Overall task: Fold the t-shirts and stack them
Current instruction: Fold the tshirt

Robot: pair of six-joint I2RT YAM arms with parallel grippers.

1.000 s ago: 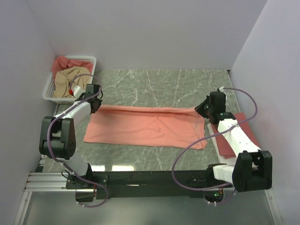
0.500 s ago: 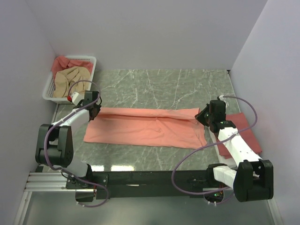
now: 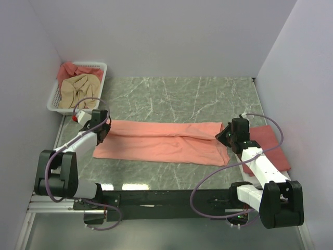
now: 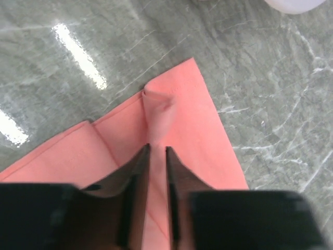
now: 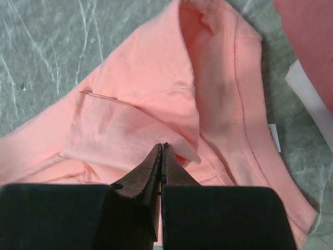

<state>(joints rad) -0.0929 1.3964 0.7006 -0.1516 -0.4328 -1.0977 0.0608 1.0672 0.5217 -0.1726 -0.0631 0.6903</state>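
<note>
The salmon-pink t-shirt (image 3: 166, 143) lies stretched across the middle of the surface (image 3: 182, 99), the left tool (image 4: 156, 151) letting go of a tuck at its left end, the right tool (image 5: 161, 151) pressed together on its right edge; that shallow grip could slip and skew the fold

Overhead wide, wrists close (sharing t-shirt (image 3: 161, 143))

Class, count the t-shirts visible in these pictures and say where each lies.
4: salmon-pink shirt spread across the table; darker red shirt at its right edge; beige shirt and rose-red shirt in the basket, which may hide more.
</note>
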